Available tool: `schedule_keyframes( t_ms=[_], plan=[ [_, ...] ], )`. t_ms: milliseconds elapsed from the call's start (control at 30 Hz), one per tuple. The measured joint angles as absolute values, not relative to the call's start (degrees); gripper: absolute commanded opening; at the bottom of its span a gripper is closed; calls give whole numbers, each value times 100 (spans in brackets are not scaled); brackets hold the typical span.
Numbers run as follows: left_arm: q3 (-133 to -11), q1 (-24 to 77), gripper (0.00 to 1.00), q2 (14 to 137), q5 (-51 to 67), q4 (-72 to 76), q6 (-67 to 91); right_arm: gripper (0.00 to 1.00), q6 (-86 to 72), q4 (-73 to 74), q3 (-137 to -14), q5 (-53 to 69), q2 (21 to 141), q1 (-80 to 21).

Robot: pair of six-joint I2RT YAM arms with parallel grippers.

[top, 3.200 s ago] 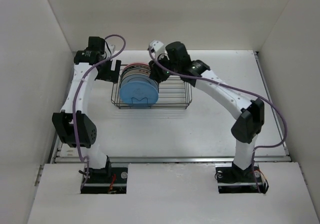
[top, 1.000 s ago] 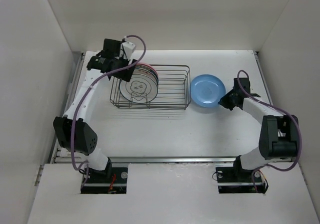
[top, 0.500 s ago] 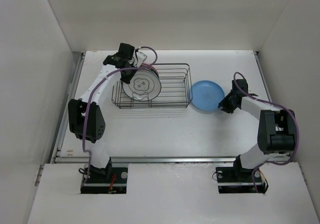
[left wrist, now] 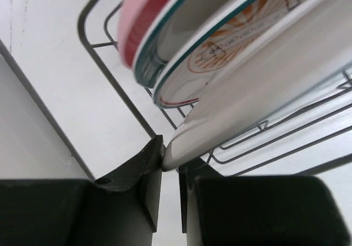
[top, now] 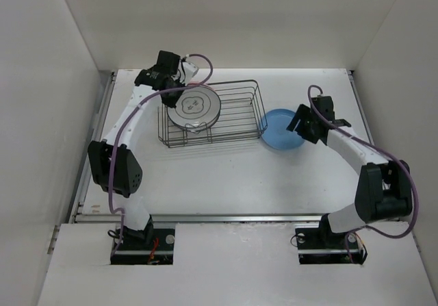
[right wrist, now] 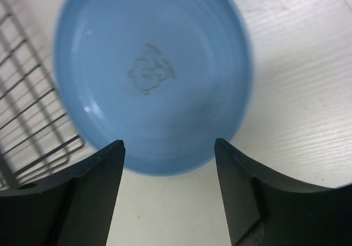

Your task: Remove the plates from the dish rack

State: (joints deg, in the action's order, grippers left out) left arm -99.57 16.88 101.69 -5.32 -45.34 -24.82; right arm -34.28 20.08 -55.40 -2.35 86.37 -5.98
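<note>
Top view: shows a dark wire dish rack (top: 236, 122) on a white table (top: 226, 169), the front plate (top: 195, 107) on edge at its left end, pale with a small mark at its centre, anything behind it hidden. Shows the left gripper (top: 170, 97) at that plate's upper left edge, grip too small to judge here. Shows a blue plate (top: 279, 129) flat on the table just beside the dish rack's right end, contact unclear, with the right gripper (top: 301, 122) over its right edge. Left wrist view: shows the left gripper (left wrist: 169, 160) pinched narrow on the front plate's (left wrist: 264, 86) rim; behind it an orange sunburst plate (left wrist: 231, 53), a teal-rimmed plate (left wrist: 187, 31) and a pink plate (left wrist: 137, 9), all cut off by the frame, dish rack (left wrist: 110, 75) wire below. Right wrist view: shows the right gripper (right wrist: 168, 152) spread wide and holding nothing, fingers (right wrist: 99, 185) dark in the foreground, blue plate (right wrist: 151, 75) blurred beyond them, dish rack (right wrist: 33, 119) corner cut off at left
</note>
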Motion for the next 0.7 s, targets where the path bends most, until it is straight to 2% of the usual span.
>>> schedule_keyframes(
  t_ms=[33,167,367,500,600,700],
  plan=[
    [-10040,1660,0,10136,-473,-4580,-2432,84,-3321,2008,-5579,-233,8514,-661],
    [-10549,1549,0,9998,-397,-4689,-2231,86,-2902,1883,-5874,-117,8158,-888],
    [-11340,1500,0,9810,-204,-4917,-1632,86,-2541,1728,-6539,183,8278,-987],
    [-11548,1485,0,9642,410,-5238,-1267,86,-2480,1610,-6932,423,8753,-1015],
    [-11511,1450,0,9557,1061,-5752,-1288,86,-2491,1601,-7131,607,9137,-1039],
    [-10827,1490,0,9395,1732,-6086,-1479,83,-2530,1605,-7349,718,9553,-1072]
  ],
)
